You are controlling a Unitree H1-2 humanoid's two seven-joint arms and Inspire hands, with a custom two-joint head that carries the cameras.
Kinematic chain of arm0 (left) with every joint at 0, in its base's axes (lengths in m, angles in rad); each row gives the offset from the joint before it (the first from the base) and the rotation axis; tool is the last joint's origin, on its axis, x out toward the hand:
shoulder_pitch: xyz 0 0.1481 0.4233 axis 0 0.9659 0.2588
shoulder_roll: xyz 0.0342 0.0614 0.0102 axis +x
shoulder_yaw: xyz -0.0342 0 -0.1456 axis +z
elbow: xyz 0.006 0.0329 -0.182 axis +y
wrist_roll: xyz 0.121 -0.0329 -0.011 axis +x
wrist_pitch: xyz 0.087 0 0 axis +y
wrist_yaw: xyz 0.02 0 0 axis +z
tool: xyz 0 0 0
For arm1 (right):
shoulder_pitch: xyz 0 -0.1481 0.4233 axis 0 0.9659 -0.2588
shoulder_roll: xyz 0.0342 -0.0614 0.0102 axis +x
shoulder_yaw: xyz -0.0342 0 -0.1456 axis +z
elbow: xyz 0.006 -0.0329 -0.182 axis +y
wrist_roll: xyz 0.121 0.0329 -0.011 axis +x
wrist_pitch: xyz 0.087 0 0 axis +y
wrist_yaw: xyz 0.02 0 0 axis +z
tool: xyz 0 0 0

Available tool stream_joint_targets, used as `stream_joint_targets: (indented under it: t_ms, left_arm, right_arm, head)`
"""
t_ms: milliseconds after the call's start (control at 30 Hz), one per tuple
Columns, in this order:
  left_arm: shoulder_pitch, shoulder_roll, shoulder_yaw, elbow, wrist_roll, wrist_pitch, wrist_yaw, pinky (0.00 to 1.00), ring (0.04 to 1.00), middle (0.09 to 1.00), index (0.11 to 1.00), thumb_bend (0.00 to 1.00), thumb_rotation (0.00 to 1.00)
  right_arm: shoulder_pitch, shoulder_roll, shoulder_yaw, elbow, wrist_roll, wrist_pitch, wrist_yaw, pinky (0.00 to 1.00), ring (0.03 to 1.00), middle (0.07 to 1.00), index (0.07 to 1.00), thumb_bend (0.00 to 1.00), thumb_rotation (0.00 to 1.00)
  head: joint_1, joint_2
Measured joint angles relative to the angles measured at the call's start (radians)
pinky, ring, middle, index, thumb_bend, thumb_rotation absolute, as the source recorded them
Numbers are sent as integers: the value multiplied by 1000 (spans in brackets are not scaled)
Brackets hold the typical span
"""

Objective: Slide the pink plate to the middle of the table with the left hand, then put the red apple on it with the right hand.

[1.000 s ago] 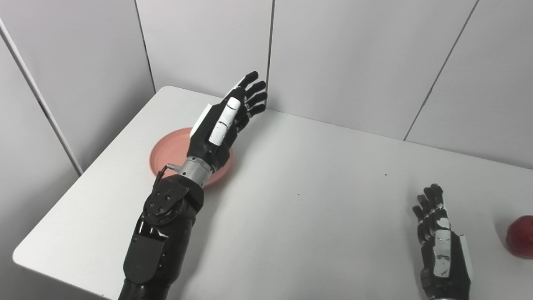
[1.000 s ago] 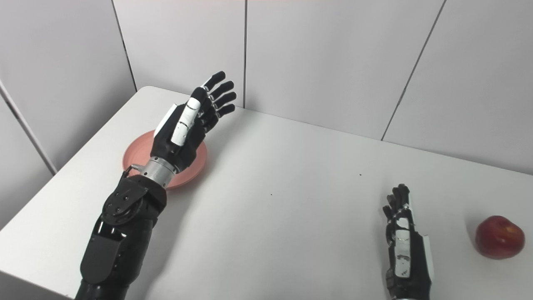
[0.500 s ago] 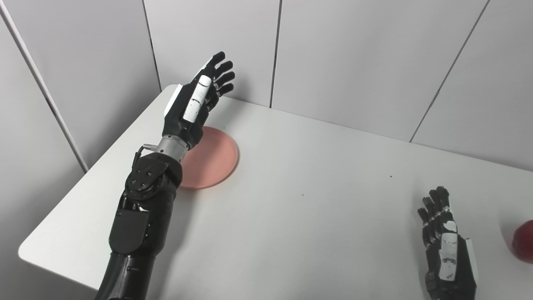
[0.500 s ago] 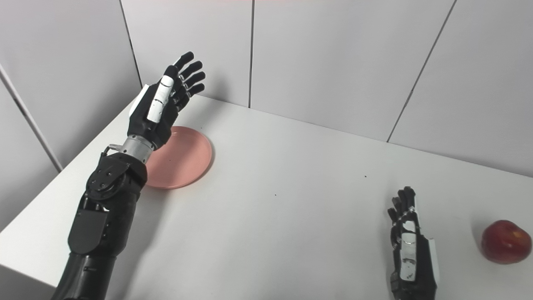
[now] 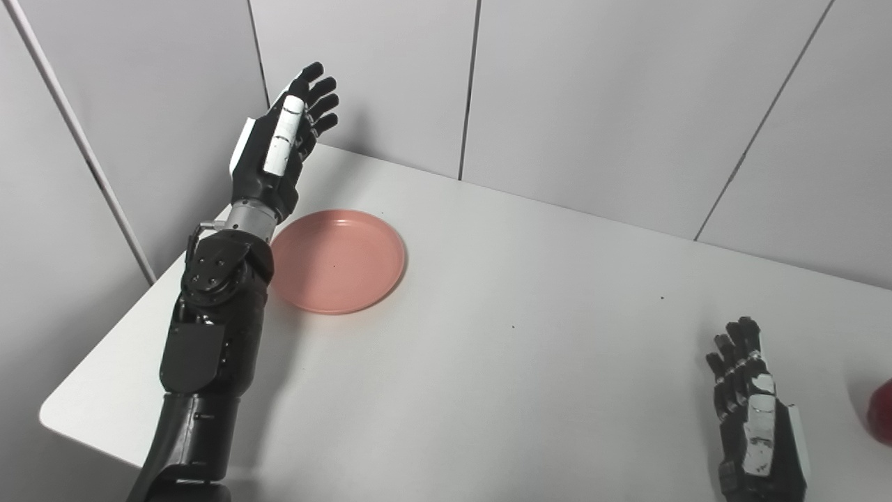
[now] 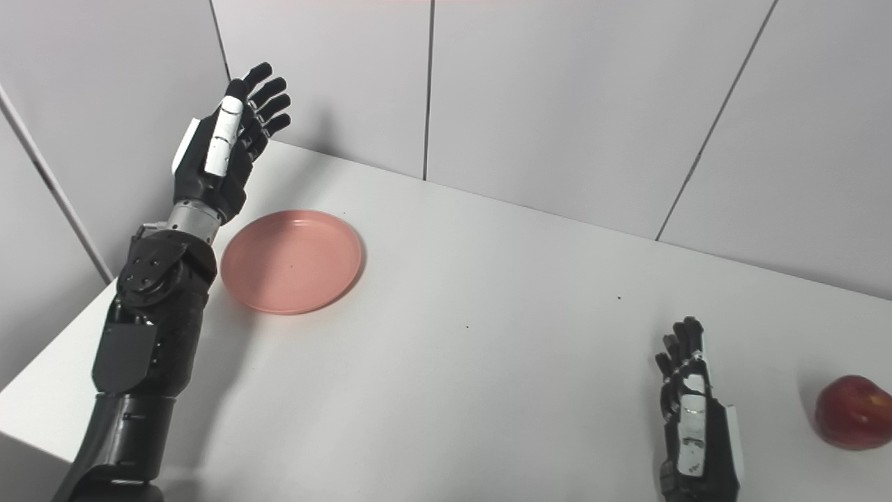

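The pink plate [image 5: 339, 261] lies flat on the left part of the white table [image 5: 529, 362], fully uncovered. My left hand [image 5: 279, 150] is raised above the table's far left edge, to the left of the plate and clear of it, open with fingers stretched upward. My right hand [image 6: 693, 418] rests low at the table's front right, open and empty. The red apple [image 6: 854, 411] stands on the table to the right of that hand, apart from it; in the left eye view only the apple's left edge [image 5: 881, 420] shows.
Grey wall panels [image 5: 599, 104] rise right behind the table's far edge and along its left side, close to the raised left hand. The table's rounded front left corner [image 5: 52, 418] is to the left of the left forearm.
My left hand has swung left and upward, from over the plate to beyond its left rim, uncovering it. The camera has also shifted a little. Plate, right hand and apple stay in place.
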Motion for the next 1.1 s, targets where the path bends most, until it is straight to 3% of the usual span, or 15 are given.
stream_joint_targets:
  t_ms: [433, 667, 1100]
  left_arm:
    - [-18, 63, 45, 145, -15, -5, -2, 878, 886, 878, 852, 747, 854]
    - [-17, 91, 60, 229, -47, -25, -39, 884, 881, 873, 849, 753, 855]
    - [-13, 105, 92, 333, -79, -33, -72, 879, 872, 860, 837, 762, 849]
  right_arm:
    - [5, -7, 0, -5, 4, 4, 2, 1000, 1000, 1000, 1000, 568, 1000]
    - [5, -9, 0, -5, 6, 4, 5, 1000, 1000, 1000, 1000, 554, 1000]
    - [11, -11, -3, -13, 6, 10, 5, 1000, 1000, 1000, 1000, 486, 1000]
  head:
    - [6, 2]
    - [9, 3]
    - [11, 8]
